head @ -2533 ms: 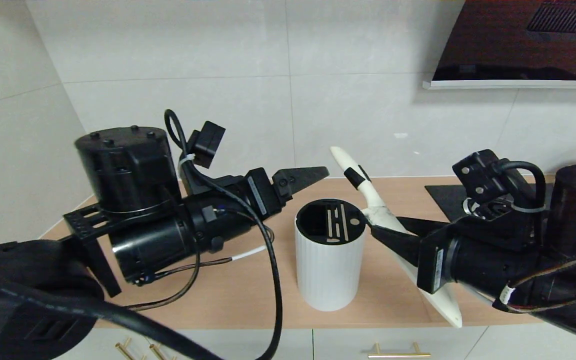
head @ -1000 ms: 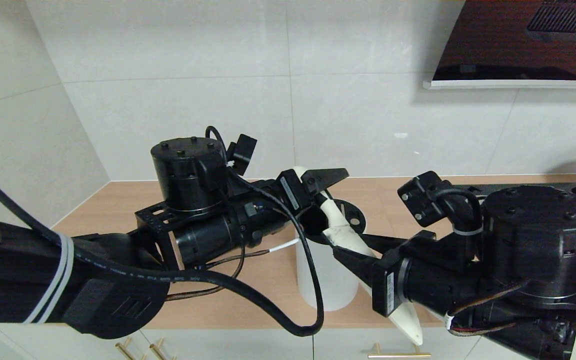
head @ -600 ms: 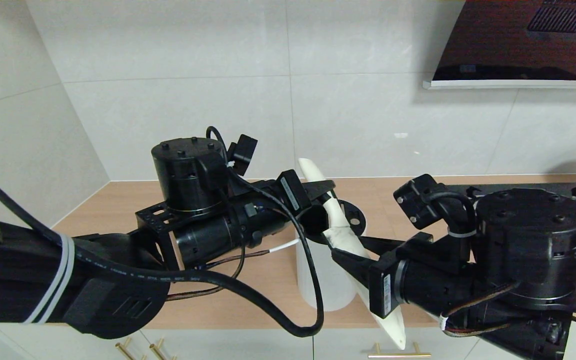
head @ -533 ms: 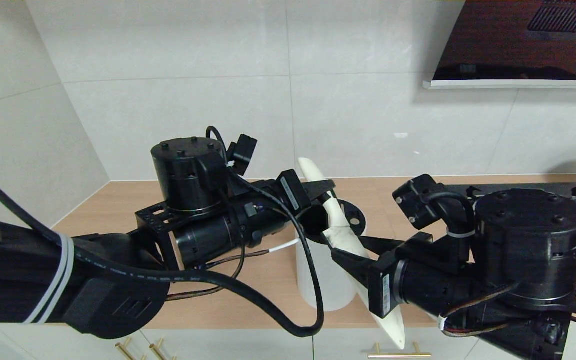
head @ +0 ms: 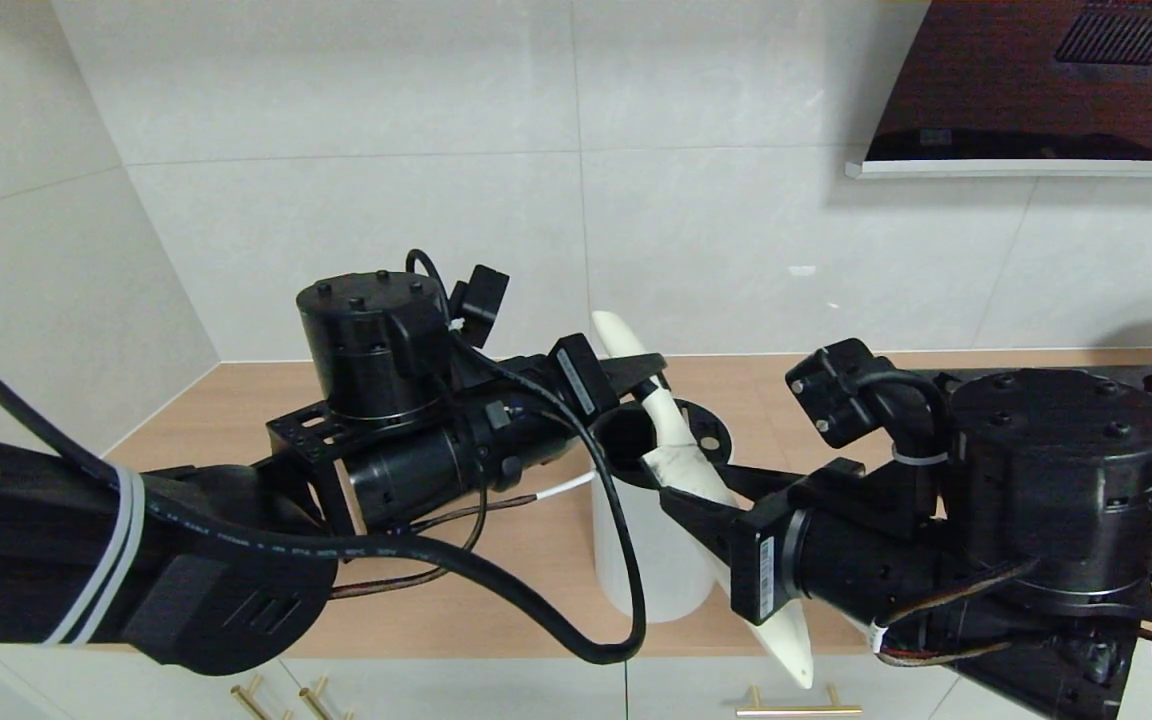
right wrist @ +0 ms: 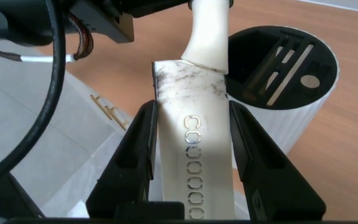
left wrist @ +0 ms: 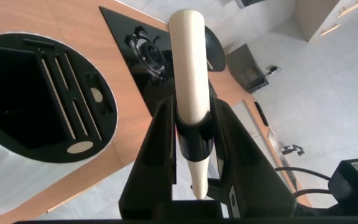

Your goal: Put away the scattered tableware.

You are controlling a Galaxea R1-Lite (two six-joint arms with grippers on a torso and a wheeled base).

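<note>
At centre frame, above the white holder [head: 671, 560], the knife [head: 669, 432] is pinched by both arms, the left gripper [head: 648, 378] clamping its handle and the right gripper [head: 701, 500] its blade, apparently a handover that next needs the right to let go.

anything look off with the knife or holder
Yes: the white knife is clamped from both ends at once, the left gripper on its handle, the right gripper on the blade. It hangs tilted by the holder, not in a slot. Dark marks smudge the blade near the handle.
</note>
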